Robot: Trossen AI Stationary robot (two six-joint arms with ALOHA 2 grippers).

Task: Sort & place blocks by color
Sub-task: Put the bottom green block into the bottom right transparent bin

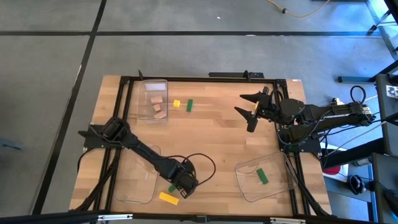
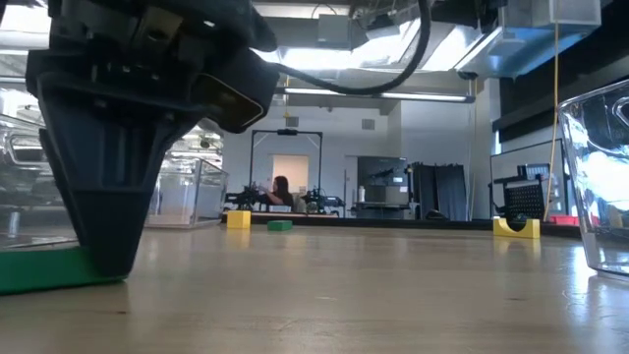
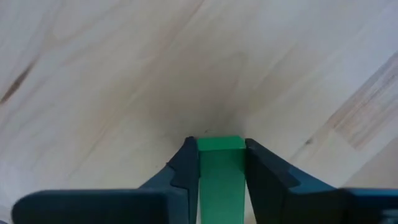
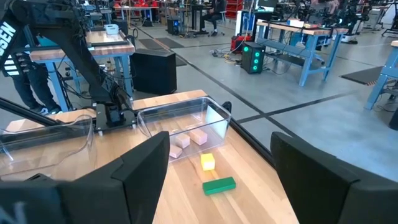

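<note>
A: Green block [image 3: 219, 177] sits between the left gripper [image 3: 217, 163] fingers, lower centre of the high view, on bare table [image 1: 217, 134]. Fingers touch both sides, clamped on it.

B: Lift straight, then check grip. Yellow block [image 1: 168, 198] lies just beside. Right gripper [image 1: 250, 107]?

A: Upper right, fingers apart, idle. 1 green block [image 1: 262, 176] is in the lower-right tray [image 1: 249, 189].

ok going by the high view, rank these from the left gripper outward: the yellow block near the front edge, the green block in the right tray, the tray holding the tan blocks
From the left gripper, down at the table's front:
1. Yellow block, just beside it, nearer the front edge.
2. Green block in the right tray, across the table toward the right arm's side.
3. Tray with the tan blocks, at the far left corner; only a little farther than the second.
</note>
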